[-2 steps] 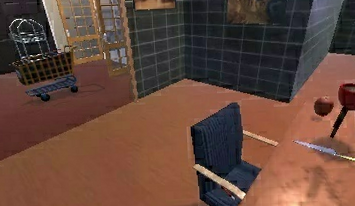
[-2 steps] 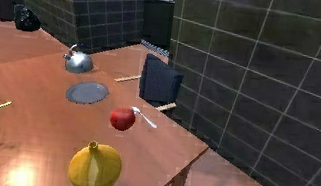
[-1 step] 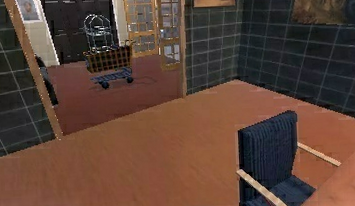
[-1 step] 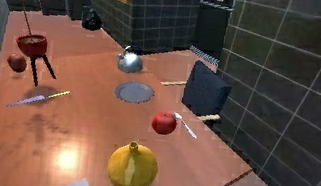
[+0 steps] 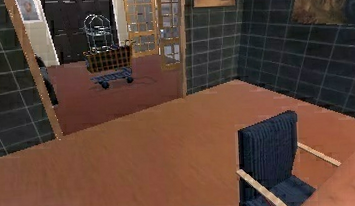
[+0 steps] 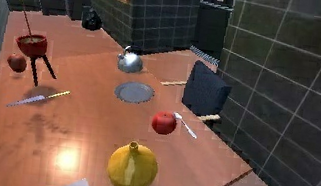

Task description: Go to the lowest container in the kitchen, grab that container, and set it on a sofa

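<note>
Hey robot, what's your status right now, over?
Table alongside: yellow vase, kettle, red pot. Which one sits lowest: cannot tell. Blue chair close ahead.

Dark grey square-tiled walls (image 5: 283, 46) enclose a smooth reddish-brown floor (image 5: 138, 153). A dark blue chair with pale wooden arms (image 5: 273, 159) sits at a brown wooden bench (image 6: 85, 118). Through a doorway, a small wheeled cart (image 5: 109, 62) stands near wooden glass-paned doors (image 5: 142, 22).
</note>
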Tool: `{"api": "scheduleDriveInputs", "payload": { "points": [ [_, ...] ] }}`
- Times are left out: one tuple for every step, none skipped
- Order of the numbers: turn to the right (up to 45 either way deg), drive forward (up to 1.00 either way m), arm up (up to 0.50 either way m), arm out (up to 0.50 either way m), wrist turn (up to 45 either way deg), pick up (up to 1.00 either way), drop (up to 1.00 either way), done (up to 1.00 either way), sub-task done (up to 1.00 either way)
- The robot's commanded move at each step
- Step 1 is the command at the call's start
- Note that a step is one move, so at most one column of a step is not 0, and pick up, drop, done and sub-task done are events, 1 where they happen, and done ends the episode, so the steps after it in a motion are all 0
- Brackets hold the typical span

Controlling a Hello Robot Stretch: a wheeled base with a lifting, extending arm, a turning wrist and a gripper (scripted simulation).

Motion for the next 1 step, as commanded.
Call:
{"api": "scheduleDriveInputs", "payload": {
  "points": [
    [0.0, 0.0, 0.38, 0.0, 0.0, 0.0, 0.0, 0.0, 0.0]
  ]
}}
